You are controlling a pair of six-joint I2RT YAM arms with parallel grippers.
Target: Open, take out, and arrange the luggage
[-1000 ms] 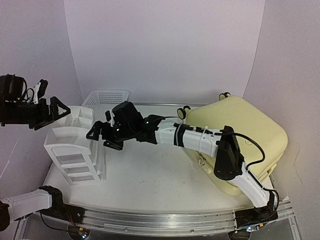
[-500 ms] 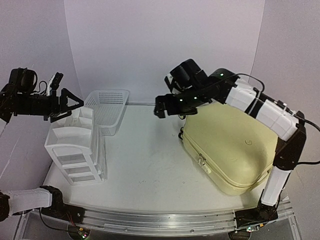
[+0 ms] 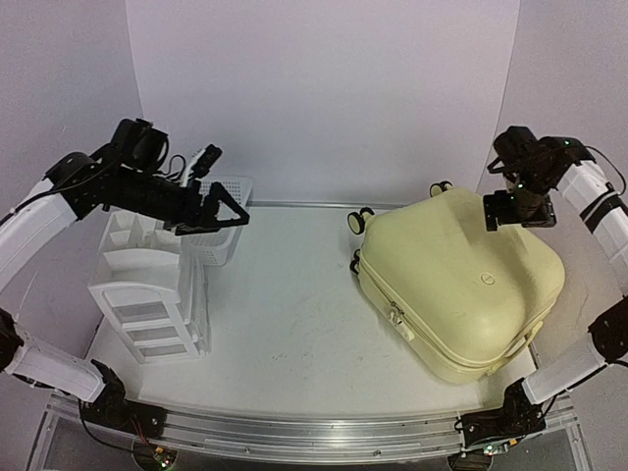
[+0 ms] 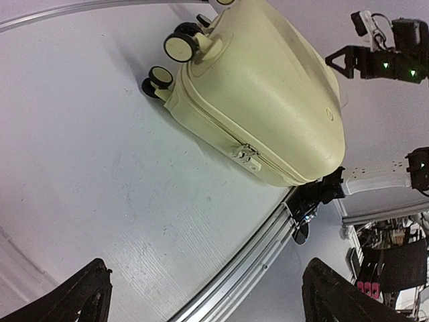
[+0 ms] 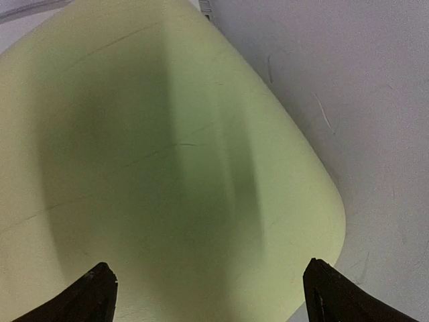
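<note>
The luggage (image 3: pixel 461 285) is a pale-yellow hard-shell suitcase lying flat and zipped shut on the right half of the table, its small wheels (image 3: pixel 359 220) pointing to the back. My right gripper (image 3: pixel 515 216) hovers open above its far right corner. In the right wrist view the shell (image 5: pixel 167 168) fills the frame between the spread fingers of my right gripper (image 5: pixel 208 295). My left gripper (image 3: pixel 224 186) is open in the air at the back left, apart from the suitcase. The left wrist view shows the luggage (image 4: pixel 261 100) far beyond my left gripper (image 4: pixel 208 305), with the zipper pulls (image 4: pixel 247 155) on its near side.
A white plastic drawer unit (image 3: pixel 147 285) stands at the left, with a white mesh basket (image 3: pixel 231 231) behind it, partly hidden by my left gripper. An aluminium rail (image 3: pixel 314 432) runs along the near edge. White walls close in behind and on the right.
My right arm has swung from the table's left side across to the far right, above the suitcase. My left gripper has moved rightward to above the basket. Both stayed open.
</note>
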